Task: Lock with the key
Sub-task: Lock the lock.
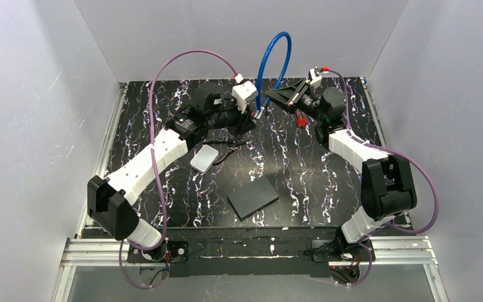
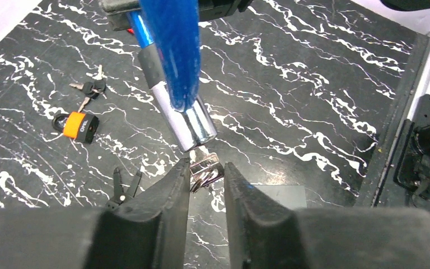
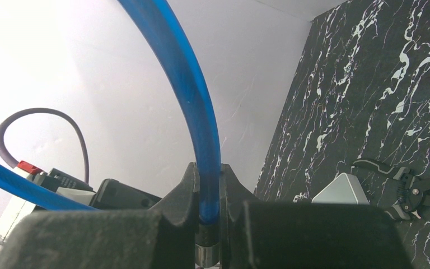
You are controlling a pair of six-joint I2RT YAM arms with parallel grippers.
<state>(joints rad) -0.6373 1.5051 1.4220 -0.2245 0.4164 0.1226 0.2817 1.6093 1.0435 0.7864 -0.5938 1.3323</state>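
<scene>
Both end effectors on the lock, held mid-air over the counter's (image 2: 313,112) far side.

L end effector (image 2: 206,165) is nearly closed, pinching a small key (image 2: 204,170) just under the lock's (image 2: 171,50) chrome tip; can't tell if the key is actually in the tip. R end effector (image 3: 207,204) is clamped tight on the blue cable just above its other metal end, which is cut off at frame bottom. Orange padlock (image 2: 77,126) and pliers (image 2: 124,188) lie on the counter. Red item (image 1: 300,119) by R wrist is too small to ID.

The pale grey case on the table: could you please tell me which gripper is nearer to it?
Left. The left gripper sits just beyond the case, fingers on the key; the right gripper is farther back, clamped on the lock.
</scene>
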